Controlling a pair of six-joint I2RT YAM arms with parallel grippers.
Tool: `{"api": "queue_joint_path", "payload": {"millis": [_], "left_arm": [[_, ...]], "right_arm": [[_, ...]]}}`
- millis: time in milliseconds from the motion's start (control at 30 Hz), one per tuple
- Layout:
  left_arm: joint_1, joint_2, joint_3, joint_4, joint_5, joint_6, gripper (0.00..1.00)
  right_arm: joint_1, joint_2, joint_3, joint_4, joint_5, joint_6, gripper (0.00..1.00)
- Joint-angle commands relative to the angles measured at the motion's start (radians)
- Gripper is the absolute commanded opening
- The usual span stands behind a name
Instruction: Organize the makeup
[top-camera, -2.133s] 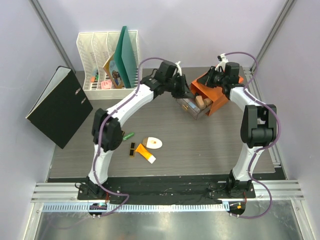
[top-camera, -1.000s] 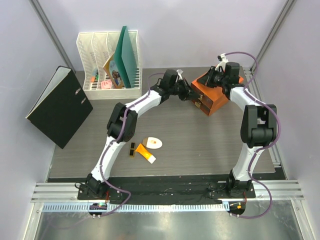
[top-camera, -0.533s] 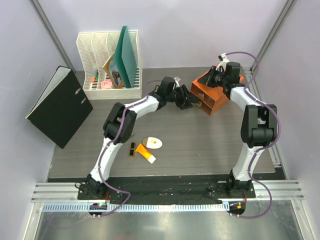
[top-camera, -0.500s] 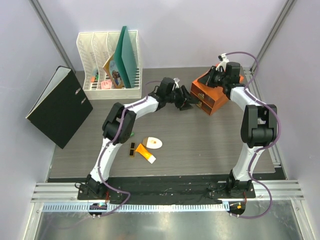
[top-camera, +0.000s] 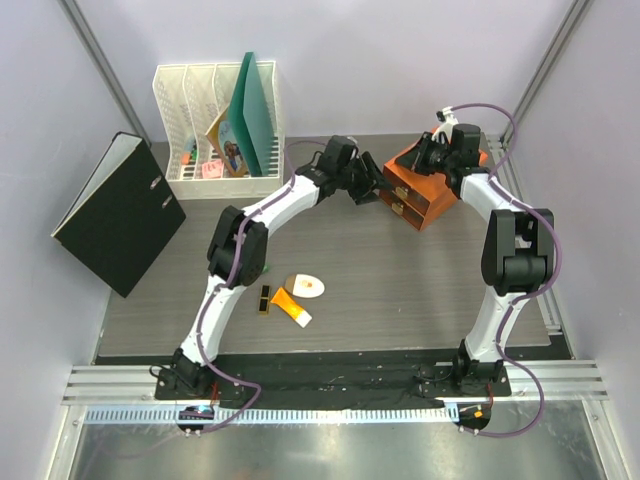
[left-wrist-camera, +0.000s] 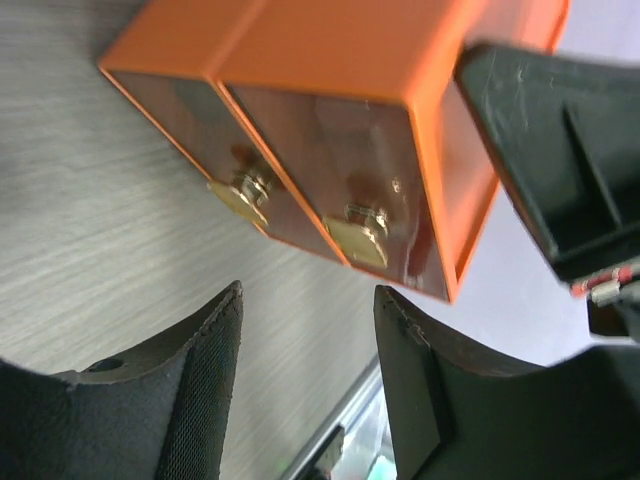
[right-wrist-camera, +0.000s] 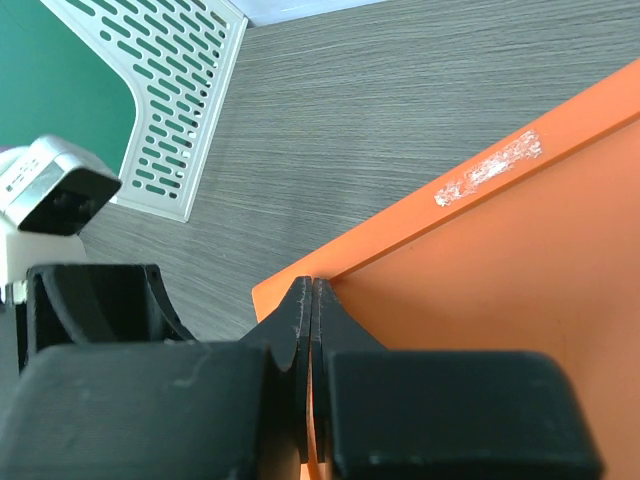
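The orange drawer box (top-camera: 428, 192) stands at the back right with both drawers (left-wrist-camera: 330, 190) pushed in and their gold knobs (left-wrist-camera: 358, 236) facing my left gripper (left-wrist-camera: 310, 295). That gripper (top-camera: 372, 188) hovers open just in front of the box, holding nothing. My right gripper (right-wrist-camera: 312, 285) is shut and rests on the box's top (right-wrist-camera: 500, 300) at its edge (top-camera: 432, 156). Loose makeup lies on the table: a white oval compact (top-camera: 305, 286), an orange white-capped tube (top-camera: 291, 307) and a black-gold lipstick (top-camera: 264, 299). A sliver of green tube (top-camera: 262, 268) peeks from behind my left arm.
A white file rack (top-camera: 215, 125) with a green folder stands at the back left, also seen in the right wrist view (right-wrist-camera: 150, 100). A black binder (top-camera: 120, 212) leans at the left edge. My left arm (top-camera: 270, 210) stretches across the table's middle.
The drawer that stood open with bottles inside has been pushed shut. My left gripper has since opened and drawn a little back from the box front. The right gripper has stayed put.
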Motion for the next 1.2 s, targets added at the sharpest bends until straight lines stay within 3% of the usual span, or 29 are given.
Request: {"api": "queue_joint_path", "payload": {"millis": [0, 233, 500, 1167], "left_arm": [[-0.013, 0.052, 0.097, -0.151, -0.113, -0.015, 0.55], [-0.03, 0.081, 0.119, -0.238, -0.183, -0.088, 0.52], [-0.044, 0.159, 0.202, -0.222, -0.147, -0.137, 0.54], [-0.064, 0.231, 0.241, -0.03, -0.094, -0.234, 0.55]], "right_arm": [[0.009, 0.154, -0.108, -0.445, 0.096, -0.074, 0.01], [0.009, 0.154, -0.108, -0.445, 0.095, -0.073, 0.01], [0.007, 0.156, -0.108, -0.445, 0.093, -0.073, 0.01], [0.004, 0.153, -0.11, -0.442, 0.092, -0.073, 0.01]]}}
